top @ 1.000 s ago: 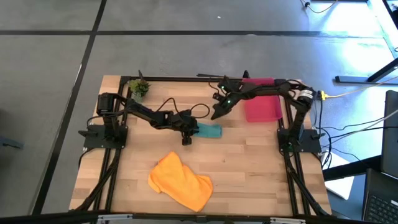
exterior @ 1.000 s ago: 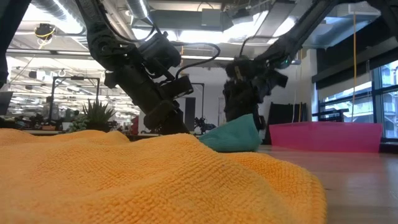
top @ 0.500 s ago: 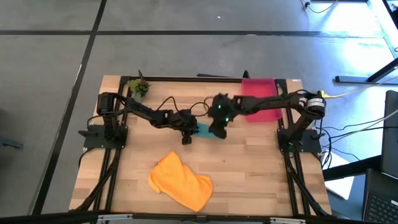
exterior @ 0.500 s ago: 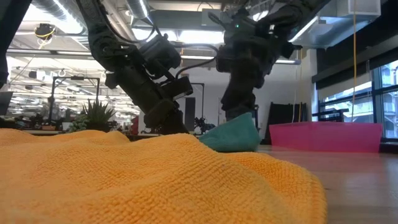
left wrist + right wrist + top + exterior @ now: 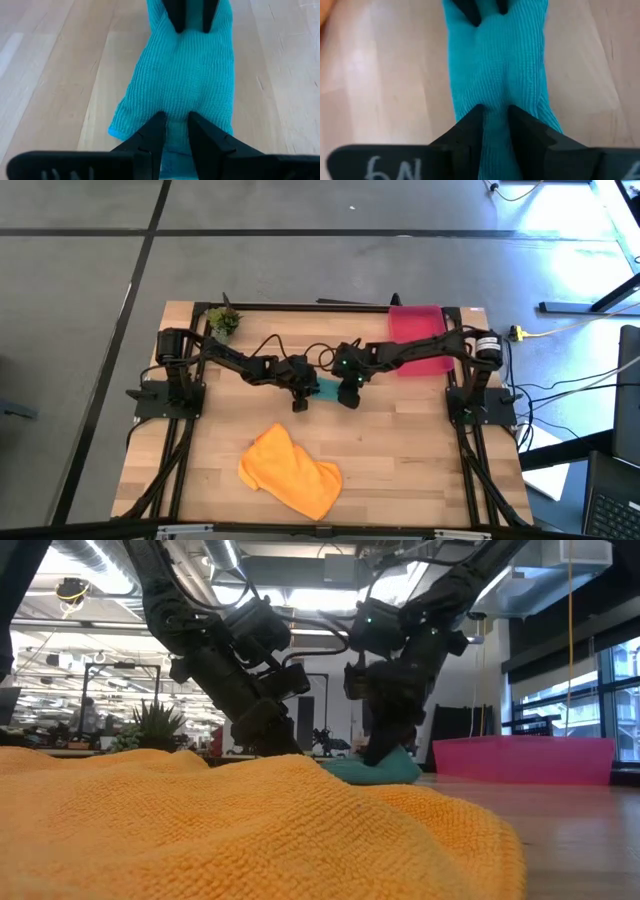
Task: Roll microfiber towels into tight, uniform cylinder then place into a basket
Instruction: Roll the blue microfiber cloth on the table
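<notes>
The teal towel (image 5: 327, 389) lies bunched into a short, loosely rolled strip on the table's middle. My left gripper (image 5: 174, 120) is shut on its left end and my right gripper (image 5: 495, 114) on its right end, facing each other along the strip. The orange towel (image 5: 290, 470) lies crumpled near the front edge and fills the foreground of the low view (image 5: 200, 830). The red-pink basket (image 5: 420, 340) stands at the back right. My left gripper pinches a raised ridge of cloth (image 5: 174, 106) near the teal towel's left end between its two fingers. The fingers slant down from the table's left, pointing along the strip. The towel lies on the table. My right gripper pinches a raised ridge of cloth (image 5: 495, 100) near the towel's right end between its two fingers. It slants steeply down from the table's right, pointing along the strip. The towel rests on the table under it (image 5: 385, 768).
A small green plant (image 5: 224, 322) stands at the back left corner. Bare wood lies to the right of the orange towel and in front of the basket. Dark frame rails run along the table's sides.
My right gripper has swung from beside the basket toward the table's middle and near edge, rolling its wrist, and has come down onto the teal towel's right end. The towel's raised right end now sits lower under it. My left gripper has kept its hold.
</notes>
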Controlling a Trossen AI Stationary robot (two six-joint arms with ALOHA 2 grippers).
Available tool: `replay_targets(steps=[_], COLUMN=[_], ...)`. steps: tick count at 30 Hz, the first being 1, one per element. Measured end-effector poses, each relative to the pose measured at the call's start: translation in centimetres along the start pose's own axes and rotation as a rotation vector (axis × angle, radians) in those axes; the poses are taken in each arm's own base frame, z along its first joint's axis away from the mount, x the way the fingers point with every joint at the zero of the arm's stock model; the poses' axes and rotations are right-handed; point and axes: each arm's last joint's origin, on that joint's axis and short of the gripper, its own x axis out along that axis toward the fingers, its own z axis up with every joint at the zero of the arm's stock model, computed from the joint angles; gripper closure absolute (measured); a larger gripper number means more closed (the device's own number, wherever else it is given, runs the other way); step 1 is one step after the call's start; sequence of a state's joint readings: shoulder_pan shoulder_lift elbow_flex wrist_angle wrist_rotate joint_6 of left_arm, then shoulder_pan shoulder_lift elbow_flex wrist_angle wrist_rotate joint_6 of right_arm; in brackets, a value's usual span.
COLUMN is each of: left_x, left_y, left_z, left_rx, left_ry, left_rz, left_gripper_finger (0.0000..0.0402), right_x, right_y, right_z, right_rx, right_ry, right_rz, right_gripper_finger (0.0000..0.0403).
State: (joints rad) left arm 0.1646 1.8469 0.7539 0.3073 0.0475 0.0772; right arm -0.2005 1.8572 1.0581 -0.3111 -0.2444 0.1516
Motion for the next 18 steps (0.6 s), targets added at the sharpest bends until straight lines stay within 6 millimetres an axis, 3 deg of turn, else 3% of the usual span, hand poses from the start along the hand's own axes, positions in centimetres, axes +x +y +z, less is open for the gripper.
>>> replay_targets(steps=[18], left_x=[-0.65], left_y=[-0.01], left_z=[0.39], left_rx=[0.012], left_ry=[-0.013], left_rz=[0.003], left_gripper_finger=[0.0319], right_x=[0.74], right_y=[-0.39], right_z=[-0.38], right_rx=[0.008], right_ry=[0.031], right_rz=[-0.066], right_gripper_finger=[0.0305])
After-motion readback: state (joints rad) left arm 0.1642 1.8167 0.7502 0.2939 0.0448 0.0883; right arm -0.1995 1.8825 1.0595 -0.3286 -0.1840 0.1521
